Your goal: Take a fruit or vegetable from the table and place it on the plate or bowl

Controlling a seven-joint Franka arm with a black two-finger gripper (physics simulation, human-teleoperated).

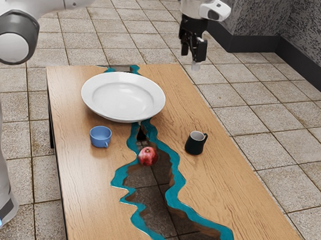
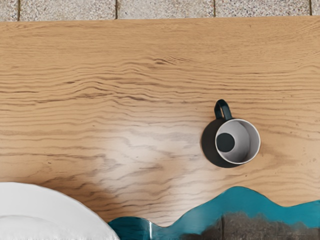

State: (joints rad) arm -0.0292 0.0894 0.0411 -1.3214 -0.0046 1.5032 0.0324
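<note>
Red fruit [image 1: 148, 155] on table [image 1: 83, 193] near white plate [image 1: 109, 104]; claw [image 1: 193, 56] aloft, spread, empty

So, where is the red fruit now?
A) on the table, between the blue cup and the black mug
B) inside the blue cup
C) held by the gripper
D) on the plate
A: the fruit lies on the table, with the blue cup on one side and the black mug on the other.
</note>
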